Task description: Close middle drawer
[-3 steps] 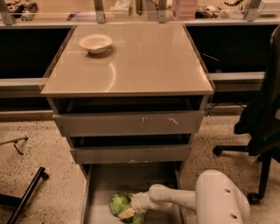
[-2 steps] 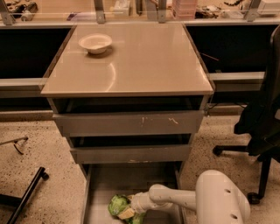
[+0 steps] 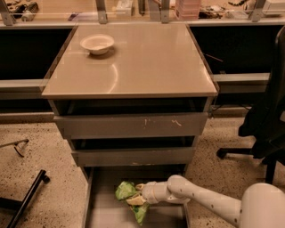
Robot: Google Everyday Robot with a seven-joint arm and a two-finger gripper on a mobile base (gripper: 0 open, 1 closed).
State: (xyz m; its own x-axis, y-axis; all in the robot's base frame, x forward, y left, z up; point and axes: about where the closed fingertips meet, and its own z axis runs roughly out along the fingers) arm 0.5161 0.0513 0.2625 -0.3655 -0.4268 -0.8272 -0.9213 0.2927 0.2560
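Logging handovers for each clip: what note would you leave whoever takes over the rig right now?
Gripper: low in the open bottom drawer, at a green bag.
Middle drawer: front stands slightly out, dark gap above it, untouched.
Done: nothing toward closing it.
Left: withdraw from the bottom drawer, then push the middle front in.

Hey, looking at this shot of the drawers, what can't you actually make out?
Camera view:
- Inside of the middle drawer: dark, shadowed by the top drawer above it.
- Front end of the bottom drawer: cut off by the lower edge.
- Green item: too blurred to identify, partly covered by the gripper, which sits in the bottom drawer.
- Clutter behind the cabinet: cut off by the top edge.
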